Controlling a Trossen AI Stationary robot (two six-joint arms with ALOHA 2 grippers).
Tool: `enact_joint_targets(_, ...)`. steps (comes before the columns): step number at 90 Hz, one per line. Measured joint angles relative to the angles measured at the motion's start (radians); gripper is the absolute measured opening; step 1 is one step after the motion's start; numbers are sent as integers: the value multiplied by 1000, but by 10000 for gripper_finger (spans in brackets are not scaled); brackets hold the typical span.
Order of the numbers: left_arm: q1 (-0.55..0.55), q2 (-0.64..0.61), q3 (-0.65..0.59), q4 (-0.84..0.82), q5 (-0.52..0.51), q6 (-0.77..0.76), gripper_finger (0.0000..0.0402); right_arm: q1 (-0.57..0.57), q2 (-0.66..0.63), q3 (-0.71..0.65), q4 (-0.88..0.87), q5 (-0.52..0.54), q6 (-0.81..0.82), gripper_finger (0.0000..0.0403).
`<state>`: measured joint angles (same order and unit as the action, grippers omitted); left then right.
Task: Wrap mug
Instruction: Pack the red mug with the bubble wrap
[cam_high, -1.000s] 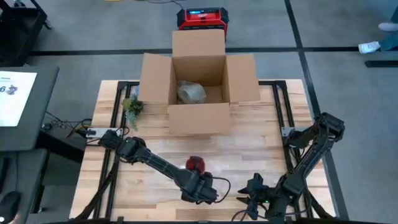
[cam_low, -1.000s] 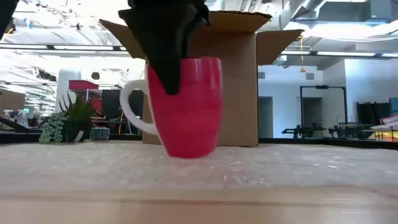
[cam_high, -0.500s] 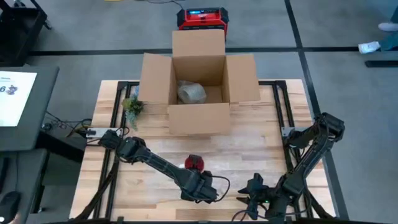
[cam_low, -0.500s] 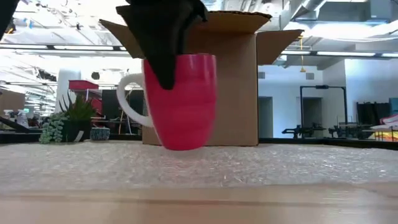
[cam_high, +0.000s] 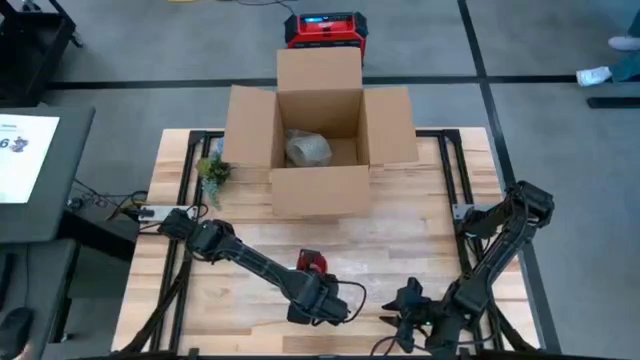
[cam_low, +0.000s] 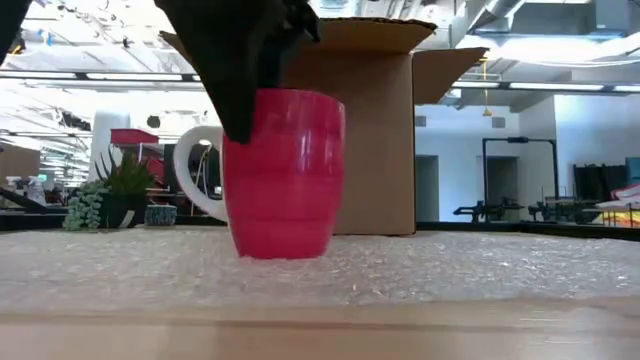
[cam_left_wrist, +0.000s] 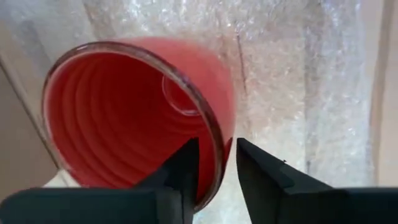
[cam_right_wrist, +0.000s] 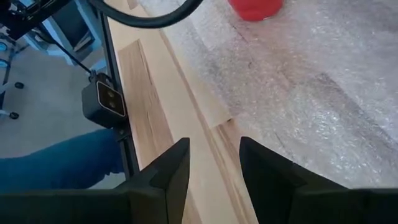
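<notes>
Bubble-wrap sheet (cam_low: 450, 275) on wooden table (cam_high: 420, 220) carries red ceramic mug (cam_low: 283, 172), left gripper (cam_left_wrist: 214, 168) clamped on its rim, right gripper (cam_right_wrist: 214, 165) parted near table's front edge.

In the low view a dark gripper (cam_low: 245, 60) covers the upper left of the red mug (cam_low: 285, 175), and the picture's top edge cuts off the arm above.

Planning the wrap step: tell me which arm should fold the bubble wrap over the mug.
Probably the right. The left gripper is clamped on the red mug rim, holding it on the bubble wrap. The right gripper is open and hangs at the sheet's near edge.
</notes>
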<state>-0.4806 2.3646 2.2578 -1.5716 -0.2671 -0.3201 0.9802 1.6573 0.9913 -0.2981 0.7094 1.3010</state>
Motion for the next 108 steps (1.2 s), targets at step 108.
enact_joint_targets(108, -17, -97, -92, -1, 101, -21, 2, -22, -2, -227, -142, -244, 419, 132)
